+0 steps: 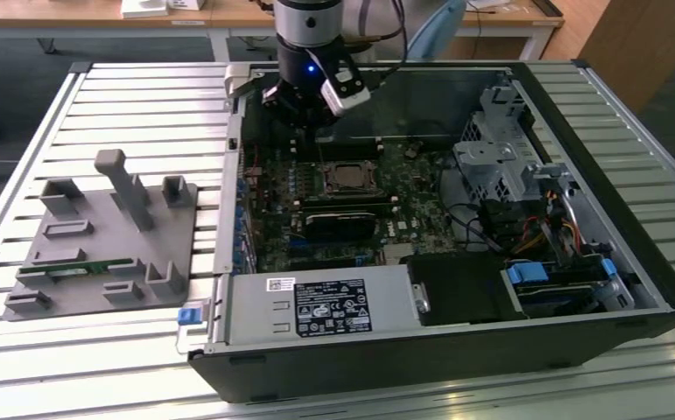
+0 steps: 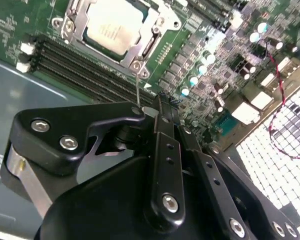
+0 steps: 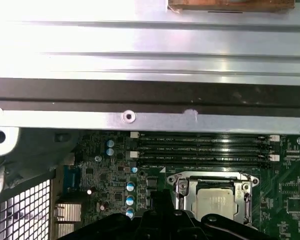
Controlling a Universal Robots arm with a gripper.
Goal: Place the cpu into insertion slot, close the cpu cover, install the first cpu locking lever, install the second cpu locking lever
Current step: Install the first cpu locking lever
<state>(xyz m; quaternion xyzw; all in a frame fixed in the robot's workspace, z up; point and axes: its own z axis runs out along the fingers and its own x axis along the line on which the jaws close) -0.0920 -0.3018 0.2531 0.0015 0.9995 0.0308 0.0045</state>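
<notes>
The cpu already sat in the insertion slot on the green circuit board inside the open computer case, which lay on the slatted tabletop, toward its middle. In both wrist views the silvery chip face showed through the window of the cpu cover, and the frame appeared to lie flat around the chip, so placing the chip and closing the cover looked done.

The levers were harder to judge. In the second wrist view a thin wire-like rod ran from the socket's corner toward the gripper, and it may have been one of the locking levers not yet latched (I could not tell which one, nor whether the other was hooked down).

The gripper hung just above the board beside the socket, on the side toward the case's far wall in the exterior view. Its fingers looked drawn close together with no visible gap, seemingly at the rod's end, though an actual grip on it could not be confirmed.

A grey fixture tray rested near the tabletop's edge at the exterior view's left.
</notes>
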